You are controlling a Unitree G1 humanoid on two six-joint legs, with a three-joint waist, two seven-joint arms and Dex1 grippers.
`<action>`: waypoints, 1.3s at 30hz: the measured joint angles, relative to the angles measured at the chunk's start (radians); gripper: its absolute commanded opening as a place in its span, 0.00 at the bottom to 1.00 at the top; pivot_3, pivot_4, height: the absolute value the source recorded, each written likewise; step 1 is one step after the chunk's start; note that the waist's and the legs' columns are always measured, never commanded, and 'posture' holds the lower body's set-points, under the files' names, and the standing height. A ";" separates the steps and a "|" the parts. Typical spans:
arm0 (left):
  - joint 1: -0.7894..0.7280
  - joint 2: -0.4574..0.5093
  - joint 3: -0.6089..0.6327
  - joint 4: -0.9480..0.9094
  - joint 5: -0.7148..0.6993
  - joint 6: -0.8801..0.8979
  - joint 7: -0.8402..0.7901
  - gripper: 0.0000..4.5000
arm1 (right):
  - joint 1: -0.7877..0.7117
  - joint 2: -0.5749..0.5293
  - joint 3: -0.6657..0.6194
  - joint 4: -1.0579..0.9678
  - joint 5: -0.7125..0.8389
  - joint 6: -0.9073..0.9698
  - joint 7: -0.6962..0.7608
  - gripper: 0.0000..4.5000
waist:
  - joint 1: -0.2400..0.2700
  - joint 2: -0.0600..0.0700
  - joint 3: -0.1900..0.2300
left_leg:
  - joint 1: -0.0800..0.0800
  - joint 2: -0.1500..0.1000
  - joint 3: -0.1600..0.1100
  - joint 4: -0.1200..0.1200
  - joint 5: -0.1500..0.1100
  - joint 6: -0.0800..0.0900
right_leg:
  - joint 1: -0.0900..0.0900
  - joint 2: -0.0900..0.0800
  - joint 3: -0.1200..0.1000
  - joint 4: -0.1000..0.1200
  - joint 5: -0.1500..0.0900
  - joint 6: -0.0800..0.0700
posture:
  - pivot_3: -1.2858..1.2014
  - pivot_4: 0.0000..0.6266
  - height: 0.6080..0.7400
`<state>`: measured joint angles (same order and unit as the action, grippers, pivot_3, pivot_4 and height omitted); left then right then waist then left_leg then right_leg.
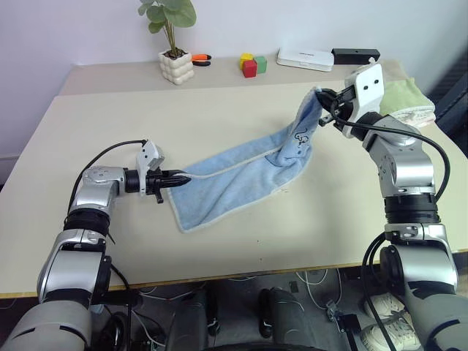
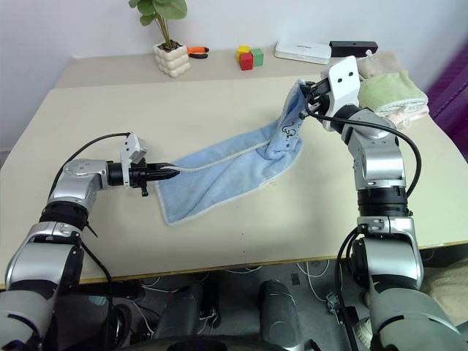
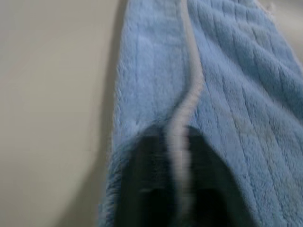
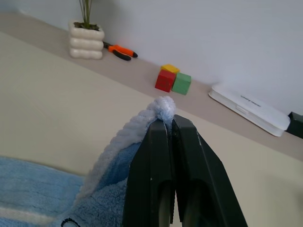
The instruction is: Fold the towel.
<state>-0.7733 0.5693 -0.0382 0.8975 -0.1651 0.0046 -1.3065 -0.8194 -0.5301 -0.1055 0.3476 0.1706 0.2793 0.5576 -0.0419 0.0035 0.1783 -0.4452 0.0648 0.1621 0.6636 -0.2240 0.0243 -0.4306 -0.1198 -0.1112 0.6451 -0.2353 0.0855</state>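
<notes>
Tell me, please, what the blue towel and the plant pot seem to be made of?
The towel looks like soft terry or plush cloth: fuzzy ribbed pile, a whitish corded edge, and it drapes limply from the right hand. The plant pot seems to be glazed ceramic, perhaps plastic: a smooth, cream, bubbled surface.

Beige table (image 1: 241,241) against white wall (image 1: 88,29)

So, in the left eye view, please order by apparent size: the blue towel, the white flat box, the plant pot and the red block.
Largest to smallest:
1. towel
2. white flat box
3. plant pot
4. red block
The box and pot look close in size, and both stand far from the camera, so their order is unsure.
</notes>
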 measured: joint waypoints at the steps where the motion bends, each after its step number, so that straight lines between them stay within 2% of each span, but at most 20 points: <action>1: -0.003 -0.001 0.000 0.003 0.003 -0.002 -0.003 0.01 | 0.000 0.000 0.000 0.000 0.000 0.000 -0.001 0.00 | 0.000 0.000 0.000 | 0.000 0.000 0.000 0.000 0.000 0.000 | 0.000 0.000 0.000 0.000 0.000 0.000 | 0.52 0.24 1.00; 7: -0.059 -0.002 0.050 0.057 -0.012 -0.013 0.029 0.01 | 0.000 -0.004 0.004 0.016 -0.015 -0.012 0.002 0.00 | 0.001 -0.001 0.001 | 0.000 0.000 -0.001 0.000 0.000 0.001 | 0.000 0.000 0.000 0.000 0.000 0.000 | 0.52 0.24 1.00; 10: -0.154 0.023 0.089 0.158 -0.009 -0.057 0.143 0.01 | -0.034 -0.007 0.015 0.102 -0.037 -0.056 0.015 0.00 | -0.001 -0.003 0.002 | 0.000 0.000 -0.001 0.000 -0.001 0.001 | 0.000 0.000 0.000 0.000 0.000 0.000 | 0.52 0.24 1.00; 13: -0.258 0.062 0.135 0.250 0.005 -0.118 0.310 0.01 | -0.111 -0.008 0.027 0.234 -0.072 -0.117 0.012 0.00 | -0.003 -0.003 0.002 | -0.001 0.000 0.000 0.000 0.000 0.000 | -0.001 0.000 0.000 0.000 0.000 0.000 | 0.52 0.24 1.00; 19: -0.527 0.110 0.149 0.368 0.083 -0.205 0.575 0.01 | -0.413 0.005 0.149 0.671 -0.240 -0.350 -0.053 0.00 | -0.003 -0.004 0.005 | -0.004 0.000 0.004 -0.001 0.001 -0.001 | -0.004 0.000 0.000 0.000 0.000 0.001 | 0.52 0.24 1.00; 22: -0.607 0.129 0.140 0.397 0.139 -0.246 0.703 0.01 | -0.503 0.002 0.189 0.774 -0.319 -0.454 -0.135 0.00 | -0.003 -0.004 0.005 | -0.005 -0.001 0.005 -0.001 0.001 -0.001 | -0.005 0.000 0.000 0.000 -0.001 0.002 | 0.52 0.24 1.00; 24: -0.619 0.141 0.142 0.395 0.145 -0.288 0.693 0.01 | -0.506 0.002 0.182 0.778 -0.325 -0.509 -0.171 0.00 | -0.003 -0.004 0.005 | -0.005 -0.001 0.005 -0.001 0.001 -0.001 | -0.005 0.000 0.000 0.000 -0.001 0.002 | 0.52 0.24 1.00; 27: -0.585 0.150 0.151 0.380 0.132 -0.339 0.569 0.01 | -0.425 -0.009 0.166 0.681 -0.309 -0.583 -0.149 0.00 | -0.003 -0.004 0.005 | -0.005 -0.001 0.006 -0.001 0.001 -0.001 | -0.004 0.000 0.000 0.000 -0.001 0.002 | 0.52 0.24 1.00; 30: -0.445 0.166 0.154 0.327 0.107 -0.374 0.370 0.01 | -0.200 -0.025 0.161 0.427 -0.247 -0.578 -0.023 0.00 | -0.003 -0.003 0.004 | -0.001 -0.001 0.006 -0.001 0.001 -0.002 | -0.001 0.000 0.000 0.000 -0.001 0.003 | 0.52 0.24 1.00; 35: -0.144 0.222 0.171 0.238 0.048 -0.334 0.070 0.01 | 0.239 -0.097 0.155 -0.009 -0.114 -0.326 0.176 0.00 | -0.002 -0.004 0.005 | -0.005 0.000 0.004 0.000 0.001 -0.001 | -0.004 0.000 0.000 0.001 -0.001 0.002 | 0.52 0.24 1.00; 39: 0.028 0.261 0.167 0.069 0.015 -0.261 -0.095 0.01 | 0.396 -0.175 0.127 -0.185 -0.055 -0.182 0.244 0.00 | 0.001 -0.004 0.005 | -0.005 0.000 0.000 0.002 0.000 0.000 | -0.004 0.000 0.000 0.000 -0.001 0.001 | 0.52 0.24 1.00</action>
<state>-0.7455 0.8299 0.1288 0.9662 -0.1502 -0.2562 -1.4015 -0.4229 -0.7054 0.0214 0.1623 0.1160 0.0976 0.8019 -0.0405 -0.0001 0.1831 -0.4506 0.0652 0.1616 0.6651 -0.2245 0.0247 -0.4348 -0.1200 -0.1110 0.6453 -0.2363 0.0868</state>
